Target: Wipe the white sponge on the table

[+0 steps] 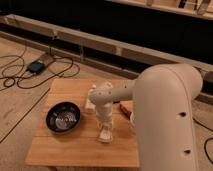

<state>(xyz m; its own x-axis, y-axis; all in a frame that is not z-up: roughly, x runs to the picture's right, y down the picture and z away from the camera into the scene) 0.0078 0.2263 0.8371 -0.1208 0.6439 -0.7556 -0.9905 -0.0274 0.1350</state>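
Observation:
The table (60, 150) is small and square with a light-brown plank top. My white arm reaches down over its middle. The gripper (105, 129) points straight down at the tabletop, right of the black bowl. An off-white block at its tip, the white sponge (105, 136), is held in the closed gripper and is partly hidden by it. I cannot tell gripper from sponge where they meet.
A black bowl (63, 117) stands on the left part of the table. A narrow white object (90, 103) lies behind the gripper. An orange-brown item (126, 107) sits at the right, partly behind my arm. Cables (30, 75) and a small box lie on the floor to the left.

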